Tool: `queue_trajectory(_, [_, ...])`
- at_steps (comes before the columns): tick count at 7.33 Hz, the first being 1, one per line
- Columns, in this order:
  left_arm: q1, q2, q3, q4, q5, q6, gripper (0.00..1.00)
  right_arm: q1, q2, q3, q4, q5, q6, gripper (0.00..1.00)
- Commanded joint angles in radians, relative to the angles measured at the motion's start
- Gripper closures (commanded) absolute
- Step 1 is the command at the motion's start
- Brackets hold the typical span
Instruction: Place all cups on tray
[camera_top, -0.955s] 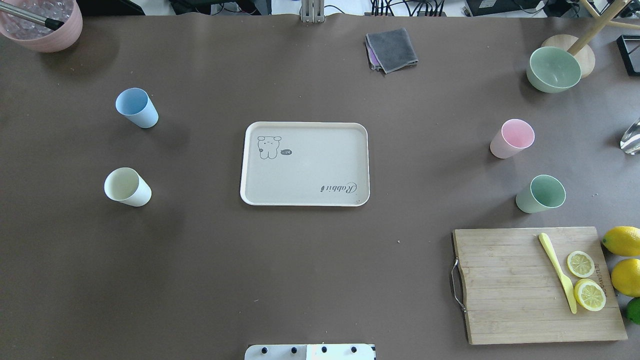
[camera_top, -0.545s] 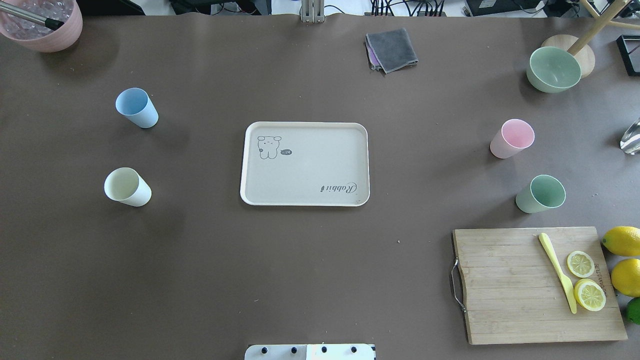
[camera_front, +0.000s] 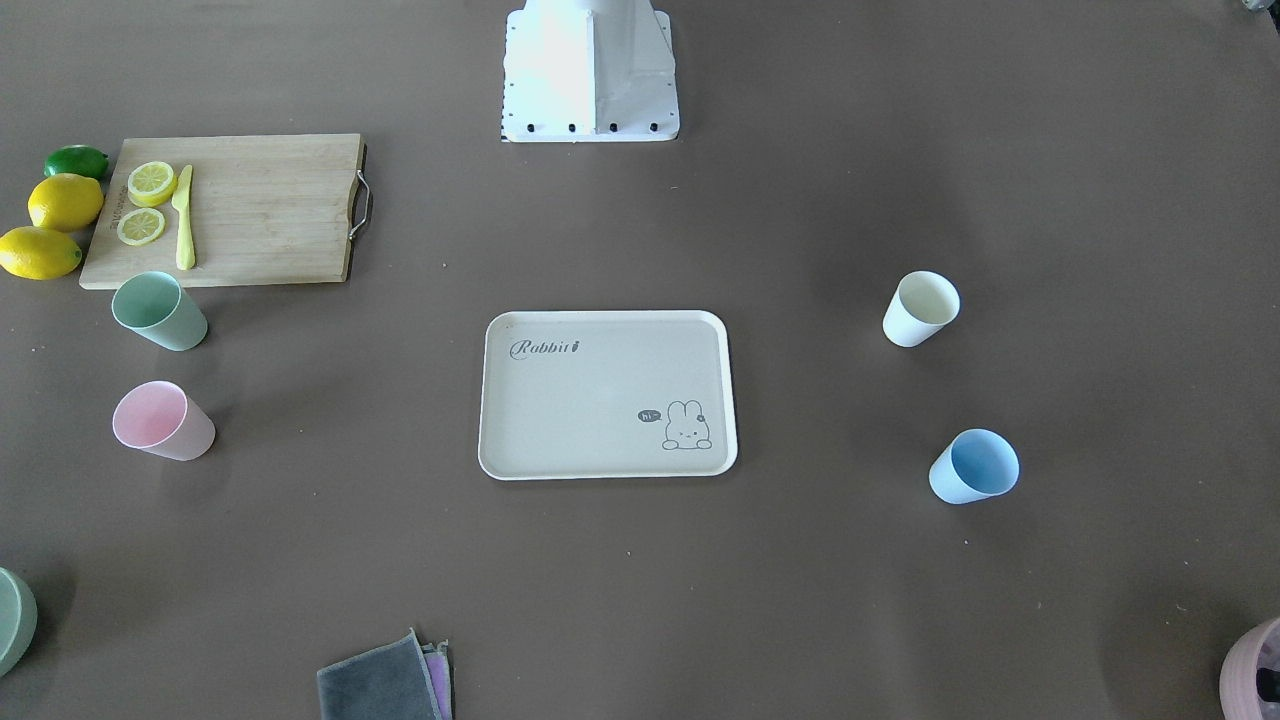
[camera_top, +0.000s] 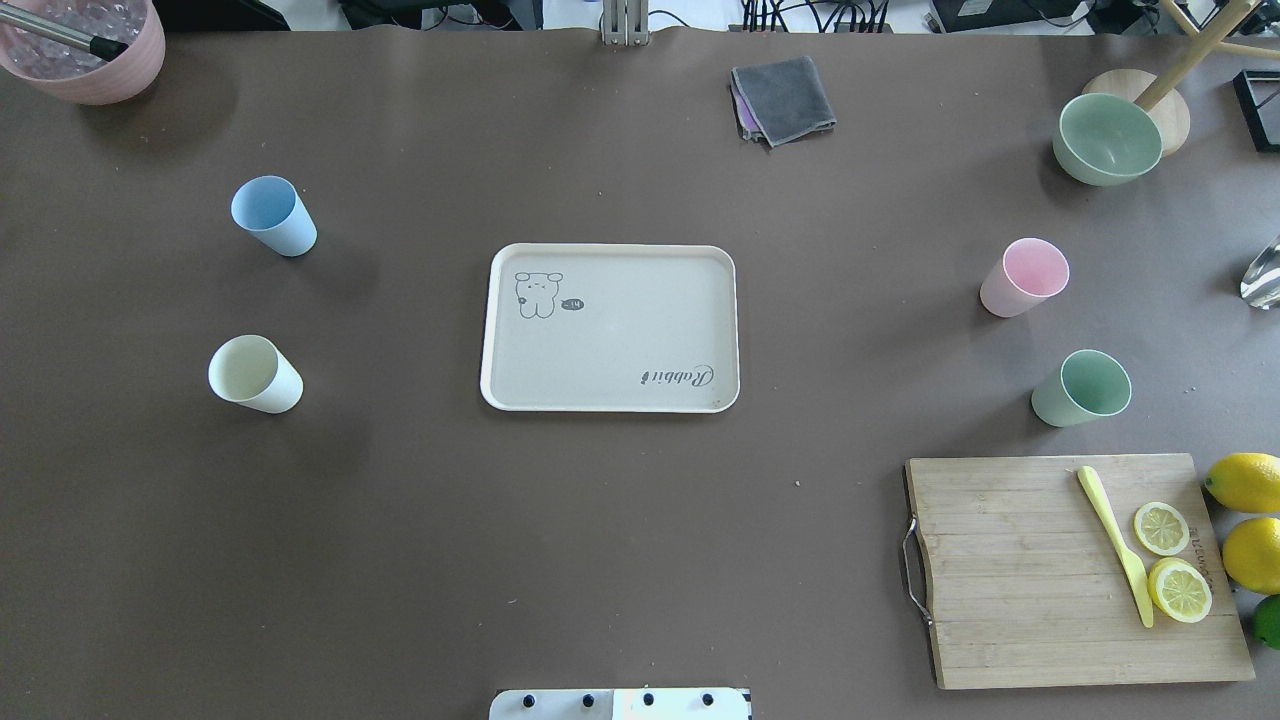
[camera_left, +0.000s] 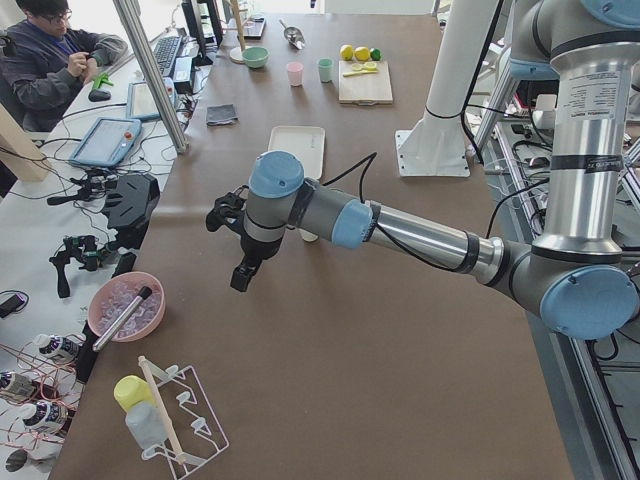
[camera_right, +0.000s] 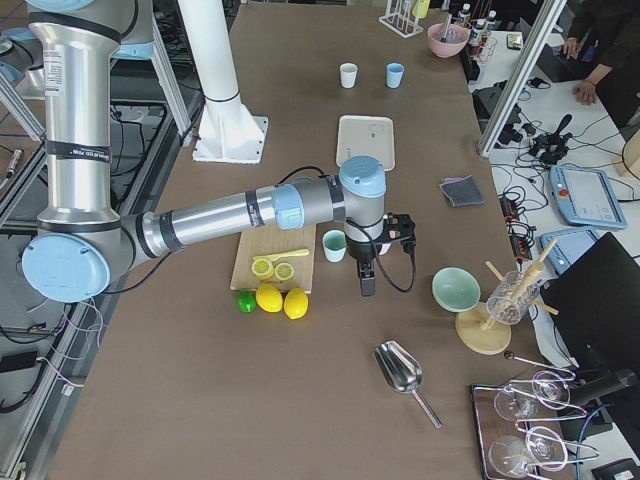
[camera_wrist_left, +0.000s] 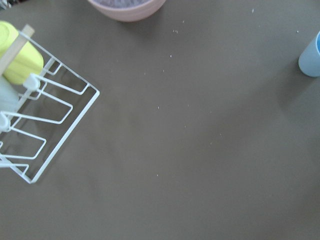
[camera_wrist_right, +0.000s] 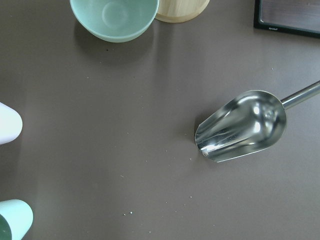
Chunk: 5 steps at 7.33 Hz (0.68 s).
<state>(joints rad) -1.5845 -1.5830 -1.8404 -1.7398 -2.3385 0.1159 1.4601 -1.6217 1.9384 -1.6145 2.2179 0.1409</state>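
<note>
The beige tray (camera_top: 620, 340) lies empty at the table's middle. The light blue cup (camera_top: 273, 215) and the cream cup (camera_top: 254, 373) stand to its left, the pink cup (camera_top: 1023, 277) and the mint cup (camera_top: 1081, 388) to its right, all upright on the table. My left gripper (camera_left: 240, 272) shows only in the exterior left view, above the table beyond the blue cup's side. My right gripper (camera_right: 366, 287) shows only in the exterior right view, just beside the mint cup (camera_right: 334, 245). I cannot tell whether either is open or shut.
A wooden cutting board (camera_top: 1075, 570) with lemon slices and a yellow knife lies at the front right, whole lemons beside it. A green bowl (camera_top: 1106, 138), a grey cloth (camera_top: 783, 98) and a pink pot (camera_top: 85, 50) stand along the back. A metal scoop (camera_wrist_right: 242, 127) and a wire rack (camera_wrist_left: 45, 125) lie at the table's ends.
</note>
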Motion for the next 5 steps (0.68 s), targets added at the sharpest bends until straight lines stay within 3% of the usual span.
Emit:
queue_trajectory(1, [0.001, -0.005, 0.029, -0.108, -0.114, -0.007, 0.02, 0.000, 0.005, 0.085, 0.004, 0.008, 0.014, 0.00])
queue_trajectory(3, [0.029, -0.024, 0.018, -0.109, -0.160, -0.191, 0.02, -0.004, 0.052, 0.082, 0.002, 0.060, 0.049, 0.00])
queue_trajectory(5, [0.141, -0.032, 0.012, -0.185, -0.154, -0.423, 0.02, -0.056, 0.072, 0.089, 0.004, 0.060, 0.202, 0.00])
